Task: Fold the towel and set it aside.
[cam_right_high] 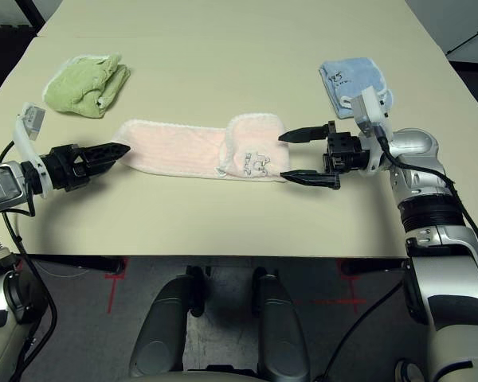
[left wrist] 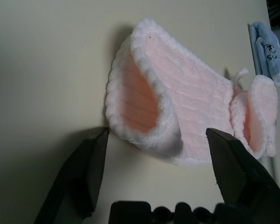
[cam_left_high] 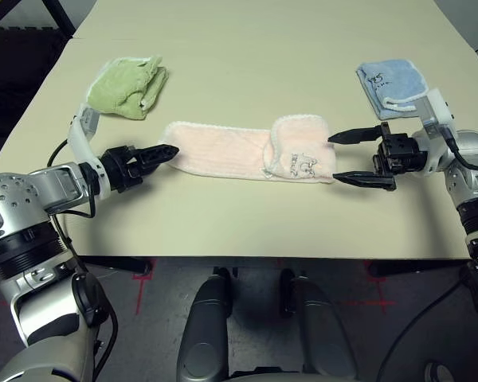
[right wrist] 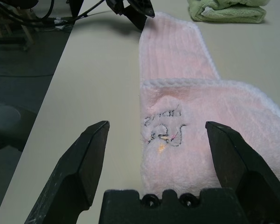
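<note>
pink towel (cam_left_high: pixel 239 151) partly folded, not set aside yet
near the table (cam_left_high: pixel 247 48) front edge; left gripper (left wrist: pixel 154 140) and right gripper (cam_left_high: pixel 352 157) fingers wide (holding nothing).

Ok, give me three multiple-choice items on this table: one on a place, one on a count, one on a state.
1. Where does the green towel lie?
A. far left
B. far right
C. on the pink towel

2. How many cloths are on the table?
A. two
B. three
C. four

3. How does the pink towel lie?
A. spread flat
B. balled up
C. a long strip, right end folded over

Answers: 1 A, it lies beyond the left gripper. 2 B, green, pink and the blue towel. 3 C, the marked end lies doubled over.
</note>
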You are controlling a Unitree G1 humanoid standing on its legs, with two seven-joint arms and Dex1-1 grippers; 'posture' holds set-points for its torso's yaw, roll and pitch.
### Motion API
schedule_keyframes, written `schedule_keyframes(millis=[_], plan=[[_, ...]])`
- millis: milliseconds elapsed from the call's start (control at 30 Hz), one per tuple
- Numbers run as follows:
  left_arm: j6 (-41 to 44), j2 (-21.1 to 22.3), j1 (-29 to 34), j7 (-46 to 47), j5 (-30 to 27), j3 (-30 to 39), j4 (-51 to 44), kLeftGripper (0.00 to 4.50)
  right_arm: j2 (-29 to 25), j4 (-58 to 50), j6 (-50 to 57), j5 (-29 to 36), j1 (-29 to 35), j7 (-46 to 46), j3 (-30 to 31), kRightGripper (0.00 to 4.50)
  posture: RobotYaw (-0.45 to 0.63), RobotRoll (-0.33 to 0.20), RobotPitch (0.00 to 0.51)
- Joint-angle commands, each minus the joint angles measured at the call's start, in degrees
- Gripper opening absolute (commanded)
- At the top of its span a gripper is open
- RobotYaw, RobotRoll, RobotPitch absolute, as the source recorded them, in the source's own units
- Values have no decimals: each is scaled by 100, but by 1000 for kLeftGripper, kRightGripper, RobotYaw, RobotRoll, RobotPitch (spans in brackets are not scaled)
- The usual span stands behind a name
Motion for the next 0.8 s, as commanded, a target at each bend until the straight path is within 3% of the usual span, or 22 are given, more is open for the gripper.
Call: schedule_keyframes(millis=[33,267,633,800], plan=[[-20,-191,-102,178,97,199,61,2854,-78,-130,5,-46,125,30,-106,4500,-33,0,265],[2,-362,-160,353,141,293,30,91,-72,-205,48,-79,168,29,-139,4500,-39,0,263],[294,328,668,234,-483,672,-796,36,-45,-112,112,-189,150,29,-182,4500,-17,0,249],[274,587,854,189,-304,889,-762,36,-69,71,155,-238,55,30,-77,4500,0,0,246]])
